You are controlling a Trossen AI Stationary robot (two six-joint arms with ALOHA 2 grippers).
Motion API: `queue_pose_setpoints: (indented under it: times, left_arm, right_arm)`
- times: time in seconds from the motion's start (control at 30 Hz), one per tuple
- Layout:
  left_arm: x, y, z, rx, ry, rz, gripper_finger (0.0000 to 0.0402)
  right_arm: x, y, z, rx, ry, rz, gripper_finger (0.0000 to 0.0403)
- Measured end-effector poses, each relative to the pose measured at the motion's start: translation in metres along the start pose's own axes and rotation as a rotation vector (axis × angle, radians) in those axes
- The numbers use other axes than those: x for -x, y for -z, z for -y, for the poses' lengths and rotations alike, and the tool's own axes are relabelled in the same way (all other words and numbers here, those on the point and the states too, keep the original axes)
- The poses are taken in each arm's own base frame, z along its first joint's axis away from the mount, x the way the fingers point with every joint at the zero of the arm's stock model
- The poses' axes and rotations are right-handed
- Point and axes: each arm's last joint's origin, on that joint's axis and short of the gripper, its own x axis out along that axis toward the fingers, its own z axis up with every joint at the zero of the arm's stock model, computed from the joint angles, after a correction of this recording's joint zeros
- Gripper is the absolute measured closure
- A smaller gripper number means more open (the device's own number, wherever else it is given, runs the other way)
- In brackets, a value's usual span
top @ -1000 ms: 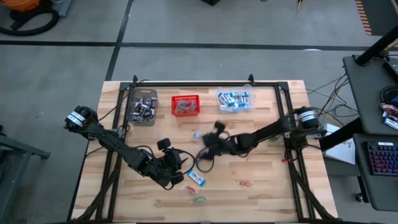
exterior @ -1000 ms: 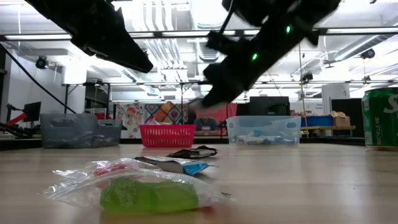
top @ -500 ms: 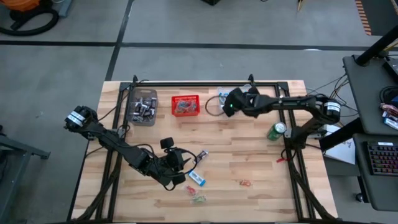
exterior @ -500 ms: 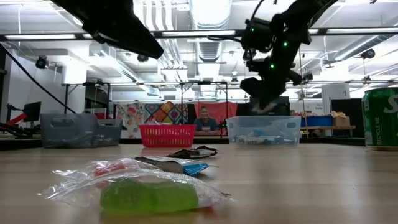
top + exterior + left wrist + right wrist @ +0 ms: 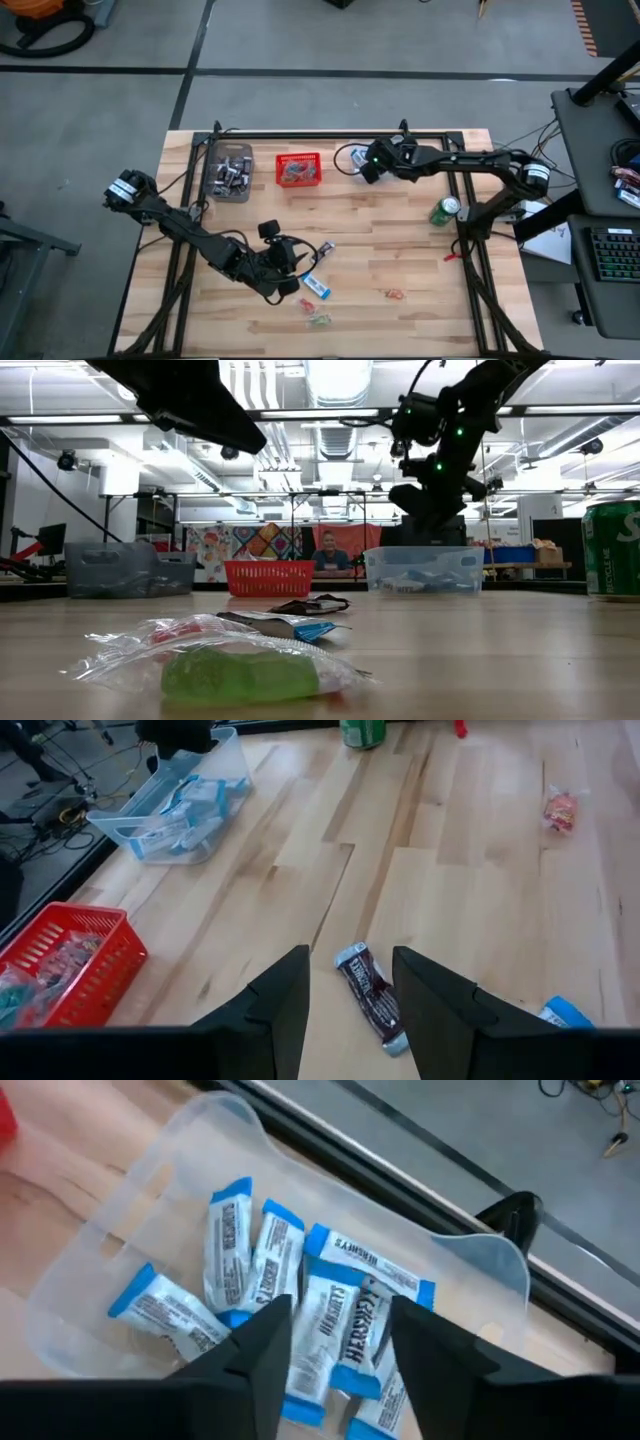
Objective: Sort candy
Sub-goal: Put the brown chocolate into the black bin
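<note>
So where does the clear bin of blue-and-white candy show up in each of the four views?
High view: clear bin at the table's far edge, partly under the right gripper.
Low view: right of centre, far back.
Left wrist view: upper left.
Right wrist view: fills the frame, blue-and-white candy inside.
Shared landmark: the red basket, beside the bin.

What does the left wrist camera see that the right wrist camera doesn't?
Only the left wrist view shows the dark brown bar lying on the table ahead of the open left gripper, the red basket, the green can and a red sweet. Only the right wrist view shows the open right gripper directly over the bin. Both show the clear bin holding blue-and-white packets.
</note>
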Motion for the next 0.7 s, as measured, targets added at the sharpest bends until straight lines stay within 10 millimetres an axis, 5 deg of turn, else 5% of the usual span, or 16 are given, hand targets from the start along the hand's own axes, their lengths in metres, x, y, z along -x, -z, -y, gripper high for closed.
queue_pose_setpoints:
  times: [0.3,0.43,0.7]
  left_arm:
    - [-0.002,-0.003,-0.002,0.125,-0.024,0.024,0.0273]
    - [-0.002,-0.003,-0.001,0.185,0.011,0.011,0.0257]
    - [-0.019,0.011,0.014,0.174,0.021,-0.011,0.0205]
  right_arm:
    - [0.059,0.011,-0.029,0.032,-0.344,0.034,0.0221]
    - [0.097,0.032,-0.053,0.049,-0.585,-0.028,0.0221]
    - [0.150,0.083,-0.090,0.103,-0.736,-0.075,0.0220]
